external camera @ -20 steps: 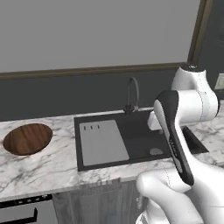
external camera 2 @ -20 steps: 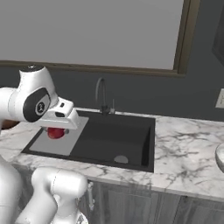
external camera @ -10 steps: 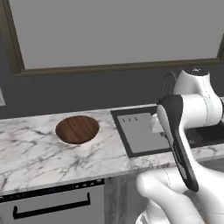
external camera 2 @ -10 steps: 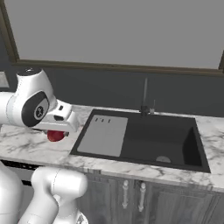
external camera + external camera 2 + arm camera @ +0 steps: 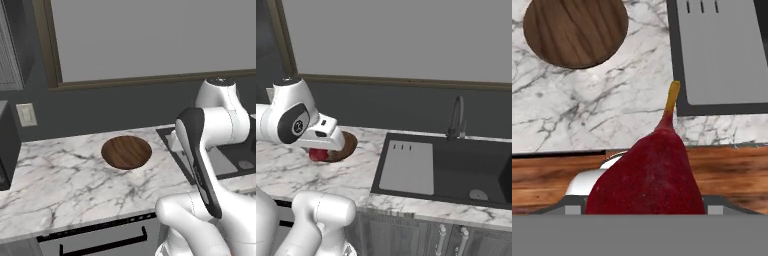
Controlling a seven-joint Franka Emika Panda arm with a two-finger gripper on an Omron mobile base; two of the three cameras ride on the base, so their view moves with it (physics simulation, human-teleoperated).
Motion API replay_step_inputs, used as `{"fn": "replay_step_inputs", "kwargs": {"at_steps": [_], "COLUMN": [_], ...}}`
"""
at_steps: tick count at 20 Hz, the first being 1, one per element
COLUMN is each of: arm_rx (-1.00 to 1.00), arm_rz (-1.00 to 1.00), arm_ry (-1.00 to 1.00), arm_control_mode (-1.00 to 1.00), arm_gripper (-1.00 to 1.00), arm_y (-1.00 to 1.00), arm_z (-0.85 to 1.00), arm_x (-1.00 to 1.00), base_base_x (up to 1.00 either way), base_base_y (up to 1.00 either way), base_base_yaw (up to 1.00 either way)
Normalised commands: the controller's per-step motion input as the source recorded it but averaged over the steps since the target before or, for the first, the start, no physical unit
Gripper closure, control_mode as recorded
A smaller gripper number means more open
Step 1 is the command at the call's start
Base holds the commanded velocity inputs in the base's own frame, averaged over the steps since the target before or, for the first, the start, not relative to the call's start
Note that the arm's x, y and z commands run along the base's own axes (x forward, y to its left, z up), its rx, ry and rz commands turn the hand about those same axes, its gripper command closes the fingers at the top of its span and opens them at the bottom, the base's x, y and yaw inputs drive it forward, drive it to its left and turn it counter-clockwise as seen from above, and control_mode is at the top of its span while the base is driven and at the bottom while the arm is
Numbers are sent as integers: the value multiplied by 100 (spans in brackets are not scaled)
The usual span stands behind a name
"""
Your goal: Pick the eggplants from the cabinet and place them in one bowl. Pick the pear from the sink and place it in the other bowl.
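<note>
At centre of the hand view, we record the following.

Pear: we see the red pear (image 5: 649,177) with its yellow stem (image 5: 672,98) pointing up the frame, filling the lower middle of the hand view; in the right base view it (image 5: 318,154) shows as a red lump under the hand.

Gripper: the gripper (image 5: 320,150) pinches the pear; the finger tips show on either side of the fruit in the hand view, and we infer the grip from the fruit hanging clear of the counter.

Wooden bowl: the dark brown bowl (image 5: 126,151) sits on the marble counter (image 5: 60,190); in the hand view it (image 5: 575,31) lies up and to the left of the pear, apart from it.

Sink: the grey ribbed drainboard (image 5: 408,166) and black basin (image 5: 471,170) lie right of the bowl, with the arched faucet (image 5: 457,118) behind and the drain (image 5: 478,194) in the basin.

Obstruction: in the left base view our own arm (image 5: 200,155) covers the counter edge beside the sink.

Surroundings: a wall outlet (image 5: 26,114) sits at left, beneath a large window (image 5: 150,37).
</note>
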Motion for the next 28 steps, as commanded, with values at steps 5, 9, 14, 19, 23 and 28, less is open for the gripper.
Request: {"fn": "replay_step_inputs", "kwargs": {"at_steps": [5,9,14,19,23,28], "arm_rx": [0,0,1,7,3,0], "arm_rz": [0,0,1,2,1,0], "arm_ry": [1,0,-23,-42,-14,18], "arm_control_mode": [-100,-100,-100,-100,-100,-100], "arm_gripper": [100,100,100,100,100,100], "arm_y": [1,0,5,22,23,44], "arm_z": [0,0,-11,2,23,8], "arm_x": [12,23,36,12,21,20], "base_base_x": [39,0,0,0,0,0], "base_base_y": [5,0,0,0,0,0], "base_base_yaw": [0,0,0,0,0,0]}}
